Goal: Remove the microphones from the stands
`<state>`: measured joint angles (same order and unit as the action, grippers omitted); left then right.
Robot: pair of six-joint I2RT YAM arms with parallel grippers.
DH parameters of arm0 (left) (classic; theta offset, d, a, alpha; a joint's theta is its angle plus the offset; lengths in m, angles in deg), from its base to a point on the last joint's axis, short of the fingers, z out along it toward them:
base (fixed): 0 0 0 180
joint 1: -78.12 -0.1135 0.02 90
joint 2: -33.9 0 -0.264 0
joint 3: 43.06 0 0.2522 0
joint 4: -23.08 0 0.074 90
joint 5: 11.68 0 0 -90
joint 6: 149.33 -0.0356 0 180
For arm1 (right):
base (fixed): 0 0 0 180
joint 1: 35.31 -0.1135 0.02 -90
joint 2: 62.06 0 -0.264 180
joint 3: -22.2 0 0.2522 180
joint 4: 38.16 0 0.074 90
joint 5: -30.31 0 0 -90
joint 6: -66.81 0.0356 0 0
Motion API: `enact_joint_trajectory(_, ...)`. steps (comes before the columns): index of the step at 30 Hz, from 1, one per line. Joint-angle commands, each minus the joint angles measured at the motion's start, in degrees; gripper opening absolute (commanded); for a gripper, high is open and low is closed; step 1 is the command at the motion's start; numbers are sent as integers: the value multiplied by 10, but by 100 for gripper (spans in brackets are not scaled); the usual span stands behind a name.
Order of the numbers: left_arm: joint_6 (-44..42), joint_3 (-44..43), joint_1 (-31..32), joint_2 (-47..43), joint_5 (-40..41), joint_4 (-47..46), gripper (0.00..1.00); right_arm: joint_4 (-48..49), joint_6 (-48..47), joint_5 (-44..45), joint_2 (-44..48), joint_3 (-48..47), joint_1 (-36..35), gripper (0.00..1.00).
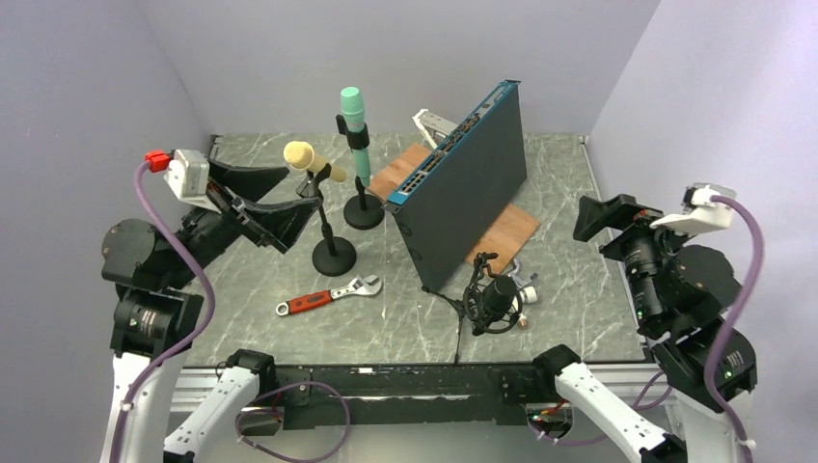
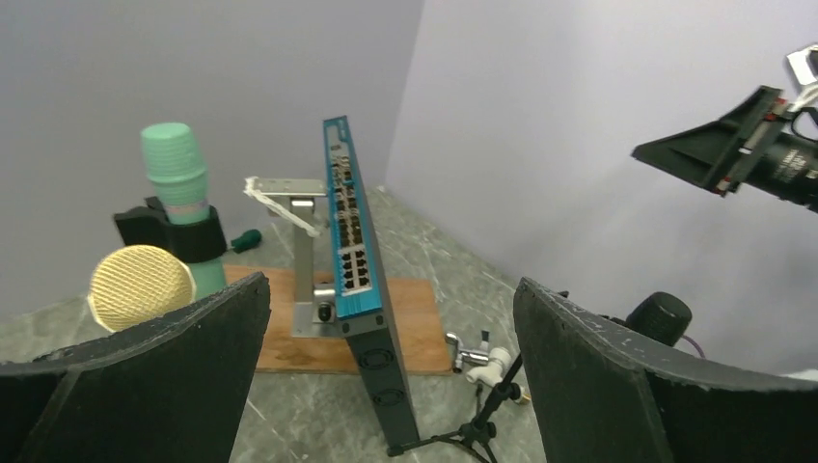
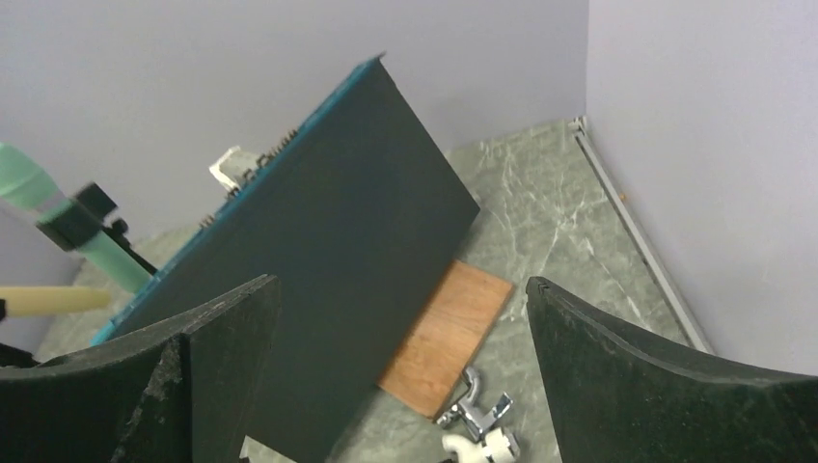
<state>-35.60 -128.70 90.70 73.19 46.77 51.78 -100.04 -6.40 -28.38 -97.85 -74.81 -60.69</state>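
Note:
Three microphones show. A cream-yellow microphone (image 1: 311, 160) lies tilted in the clip of a black stand (image 1: 334, 257). A green microphone (image 1: 353, 121) stands upright in a second stand (image 1: 364, 213). A black microphone (image 1: 497, 297) sits on a small tripod at the front. My left gripper (image 1: 287, 201) is open, just left of the yellow microphone's clip; in the left wrist view the yellow head (image 2: 140, 285) is by the left finger (image 2: 193, 367) and the green one (image 2: 177, 183) stands behind. My right gripper (image 1: 600, 218) is open and empty at the right.
A blue network switch (image 1: 463, 188) leans on edge over a wooden board (image 1: 504, 231) in the middle. A red-handled wrench (image 1: 328, 295) lies at the front left. A chrome and white valve (image 1: 528, 289) lies beside the black microphone. Walls close in on three sides.

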Motion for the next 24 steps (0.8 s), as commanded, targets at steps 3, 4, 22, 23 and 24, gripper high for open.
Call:
enact_joint_trajectory(3, 41, 49, 9, -3, -73, -107, 99, 2, -3, -45, 2, 49, 4, 100)
enact_joint_trajectory(4, 42, 56, 13, -3, -75, -112, 99, 4, -6, -57, 5, 55, 5, 100)
enact_joint_trajectory(22, -95, 125, 275, 63, -24, -161, 99, 60, 26, -401, 158, 208, 4, 100)
enact_joint_trajectory(23, -106, 126, 294, 71, -14, -158, 99, 58, 26, -430, 159, 208, 4, 100)
enact_joint_trajectory(24, -117, 125, 314, 79, -5, -154, 99, 57, 26, -458, 160, 207, 4, 100)
